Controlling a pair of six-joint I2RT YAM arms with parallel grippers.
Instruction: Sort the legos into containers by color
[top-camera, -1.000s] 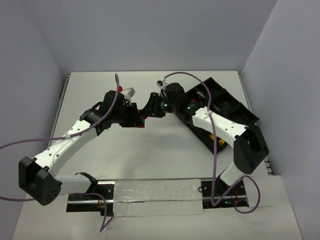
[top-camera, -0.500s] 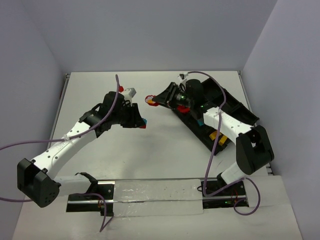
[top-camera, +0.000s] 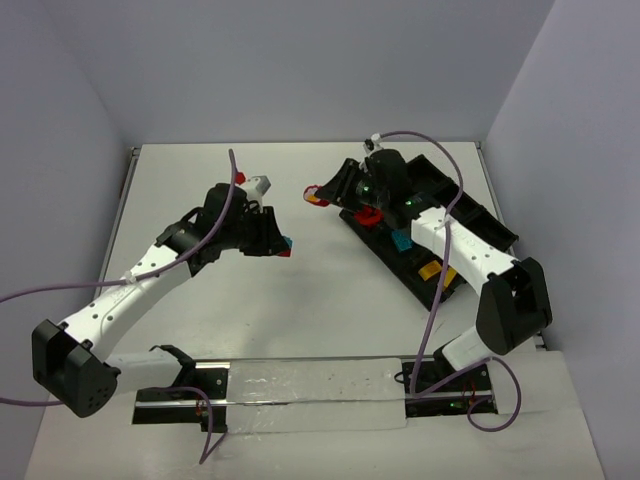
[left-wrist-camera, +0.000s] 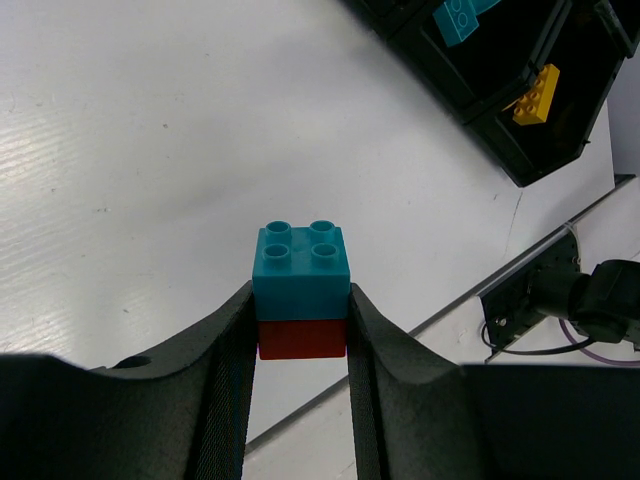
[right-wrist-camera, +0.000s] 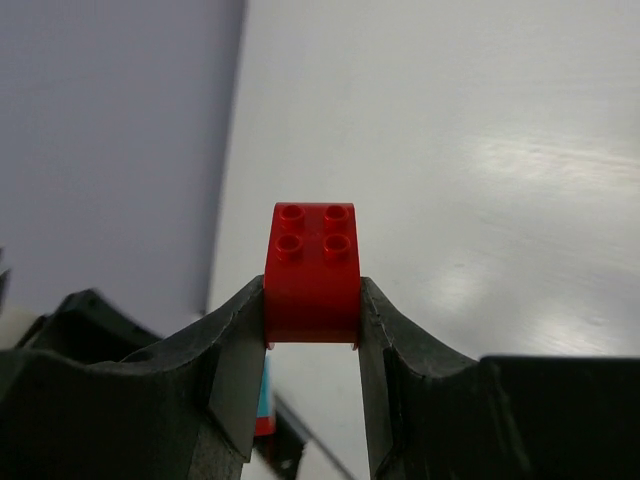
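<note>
My left gripper (top-camera: 281, 246) is shut on a two-brick clump, a cyan brick (left-wrist-camera: 301, 266) on a red brick (left-wrist-camera: 302, 338), held between its fingers (left-wrist-camera: 232, 380) above the white table. My right gripper (top-camera: 318, 194) is shut on a single red brick (right-wrist-camera: 312, 270) and holds it in the air just left of the black divided tray (top-camera: 478, 222). The tray holds a red brick (top-camera: 368, 215), a cyan brick (top-camera: 402, 241) and a yellow brick (top-camera: 430, 270) in separate compartments. The left wrist view shows the tray (left-wrist-camera: 575, 130) with the cyan brick (left-wrist-camera: 458, 16) and the yellow brick (left-wrist-camera: 537, 92).
A small red piece (top-camera: 241, 177) lies on the table behind the left wrist. The tray lies diagonally along the right side. Grey walls close the table at the back and sides. A clear plate (top-camera: 310, 392) lies between the arm bases at the near edge.
The two grippers were together at the clump. My right gripper has since moved away up and to the right toward the tray with the red brick. The left gripper has barely moved.
</note>
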